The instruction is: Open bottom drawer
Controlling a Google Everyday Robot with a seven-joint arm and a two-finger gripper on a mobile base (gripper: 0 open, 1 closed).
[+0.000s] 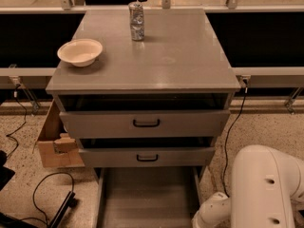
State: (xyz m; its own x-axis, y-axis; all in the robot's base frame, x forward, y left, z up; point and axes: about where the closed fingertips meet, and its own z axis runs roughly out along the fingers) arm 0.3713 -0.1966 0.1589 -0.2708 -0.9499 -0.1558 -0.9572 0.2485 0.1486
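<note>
Speckled beige floor (266,127) surrounds a grey cabinet with a flat square top (180,56), and dark panels under a rail run behind it.

The bottom drawer (147,194) is at the foot of the cabinet and stands far out toward the camera. Only its plain grey tray and two side walls are visible. Its front and handle are cut off by the lower edge of the picture.

The white, rounded robot arm (266,189) fills the lower right corner, just beside the right wall of this drawer. The gripper lies beyond the lower edge, out of the picture, so I cannot tell how far it is open or whether it holds something.

The widest grey drawer front with a black loop handle (142,123) and the mid-sized grey drawer front below it (147,156) each have a dark gap above them. The insides of both are hidden in shadow.

On the top, a shallow cream bowl (80,52) sits near the left edge, and its inside shows only plain cream. A shiny silver can (137,21) stands upright near the back edge.

A brown cardboard box (54,141) leans at the cabinet's left side. It holds some brown pieces that are hard to make out. Black cables (42,194) lie on the floor at lower left.
</note>
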